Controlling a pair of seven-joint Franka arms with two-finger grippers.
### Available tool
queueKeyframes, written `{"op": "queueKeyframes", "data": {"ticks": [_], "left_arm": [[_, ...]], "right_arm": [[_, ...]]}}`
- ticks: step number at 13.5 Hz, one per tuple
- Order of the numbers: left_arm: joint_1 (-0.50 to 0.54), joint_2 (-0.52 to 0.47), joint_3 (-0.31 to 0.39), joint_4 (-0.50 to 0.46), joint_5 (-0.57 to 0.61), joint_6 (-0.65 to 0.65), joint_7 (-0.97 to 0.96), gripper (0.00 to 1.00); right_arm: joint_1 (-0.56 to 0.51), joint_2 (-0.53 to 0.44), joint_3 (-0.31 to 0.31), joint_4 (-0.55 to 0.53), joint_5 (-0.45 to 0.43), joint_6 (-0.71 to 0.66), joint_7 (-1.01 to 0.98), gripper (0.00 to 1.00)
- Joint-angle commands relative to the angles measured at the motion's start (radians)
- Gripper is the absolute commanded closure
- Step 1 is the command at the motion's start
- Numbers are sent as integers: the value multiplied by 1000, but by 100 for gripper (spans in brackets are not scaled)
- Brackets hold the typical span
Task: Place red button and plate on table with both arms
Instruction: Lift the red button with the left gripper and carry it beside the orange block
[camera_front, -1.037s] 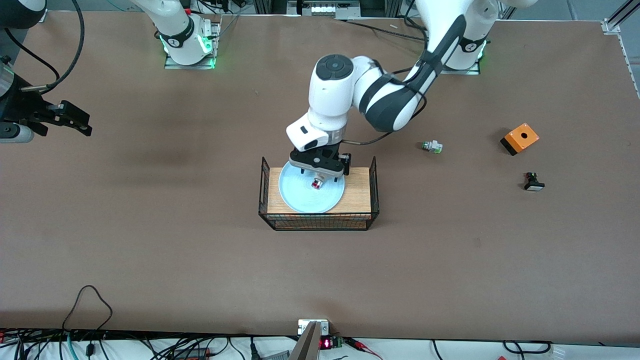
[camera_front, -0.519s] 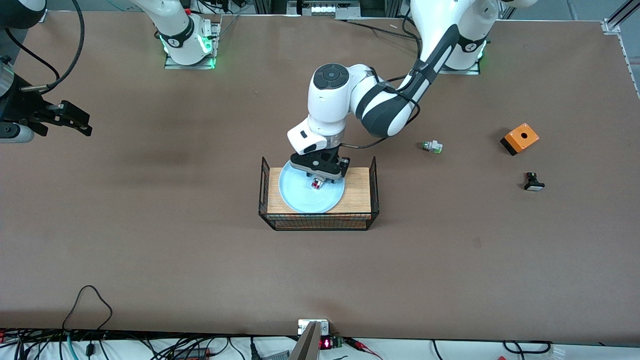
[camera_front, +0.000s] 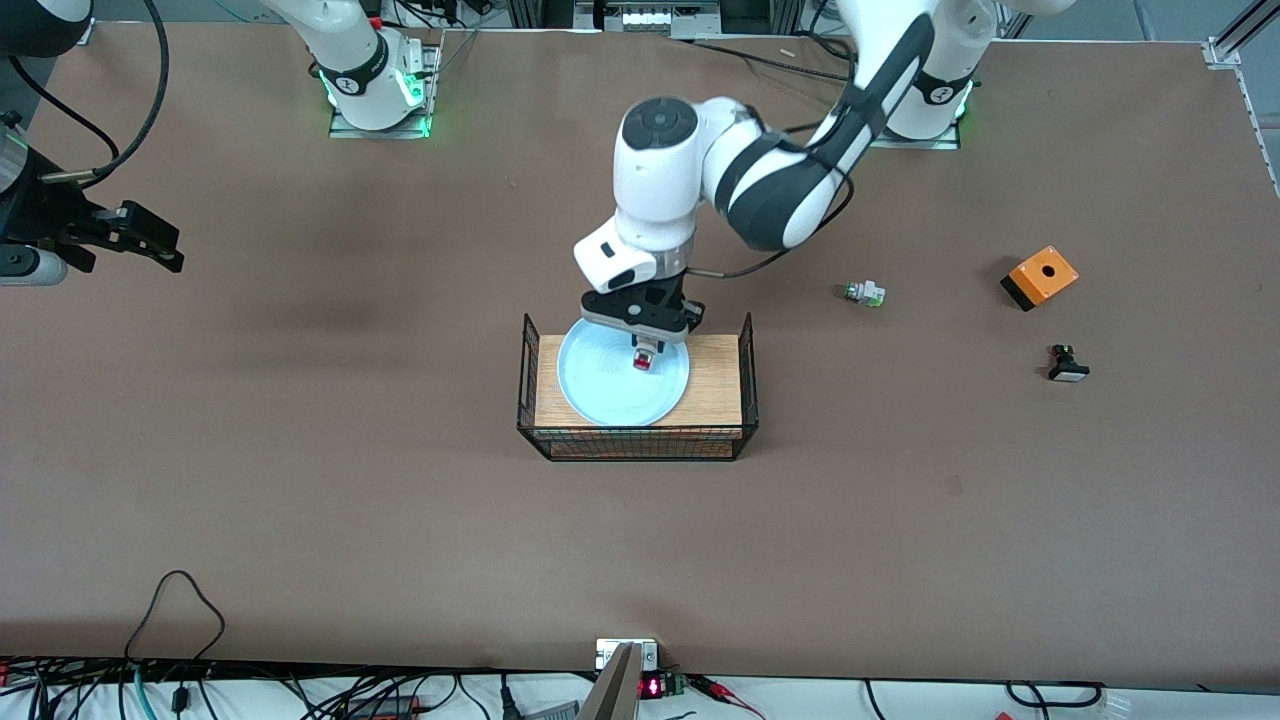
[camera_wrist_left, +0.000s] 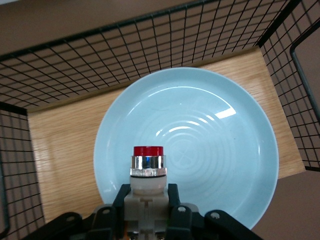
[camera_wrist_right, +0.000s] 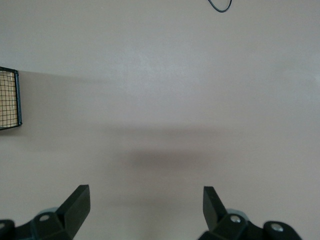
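My left gripper (camera_front: 646, 352) is shut on the red button (camera_front: 643, 361) and holds it a little above the pale-blue plate (camera_front: 600, 385). In the left wrist view the button (camera_wrist_left: 147, 167) stands with its red cap outward between my fingers (camera_wrist_left: 173, 195), over the plate (camera_wrist_left: 210, 145). The plate lies on the wooden top of the black wire basket (camera_front: 635, 440) in the middle of the brown table (camera_front: 300, 500). My right gripper (camera_front: 150, 240) is open and empty, waiting high over the table at the right arm's end; its view (camera_wrist_right: 146, 200) shows mostly bare table.
A green-tipped part (camera_front: 865, 293), an orange box (camera_front: 1040, 277) and a black white-capped part (camera_front: 1067, 364) lie on the table toward the left arm's end. The basket's wire walls (camera_wrist_left: 125, 45) rise around the wooden board (camera_wrist_left: 60, 150). A basket corner (camera_wrist_right: 9, 99) shows in the right wrist view.
My left gripper closed on the red button and has lifted it a little off the plate. The right arm has not moved.
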Motion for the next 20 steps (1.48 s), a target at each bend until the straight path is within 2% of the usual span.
{"op": "queueKeyframes", "data": {"ticks": [1, 3, 7, 10, 13, 14, 15, 17, 18, 20], "left_arm": [[15, -99, 0, 23, -60, -139, 3, 86], [64, -157, 0, 22, -96, -234, 41, 86], [226, -251, 0, -27, -114, -396, 329, 86], [381, -320, 6, -143, -189, -397, 524, 84], [496, -349, 26, -245, -195, -390, 682, 83], [515, -349, 50, -271, -195, -382, 722, 83], [518, -346, 107, -316, -195, -346, 771, 83], [521, -346, 180, -424, -195, -203, 889, 83], [522, -342, 188, -462, -195, -136, 919, 83], [539, -305, 205, -510, -194, -22, 942, 83]], "right_arm": [[0, 1, 0, 15, 11, -3, 10, 0], [-3, 1, -1, 15, 15, -3, 14, 0], [-4, 14, -1, 17, 18, 10, 24, 0], [25, 38, 0, 17, 17, 1, 27, 0], [69, 40, 0, 8, 17, -19, 59, 0], [110, 50, 2, 8, 17, -10, 155, 0], [172, 70, 0, 15, 23, -3, 310, 0], [256, 96, 0, 15, 120, 18, 569, 0], [301, 113, 2, 17, 160, 39, 682, 0], [383, 153, 2, 18, 169, 95, 851, 0]]}}
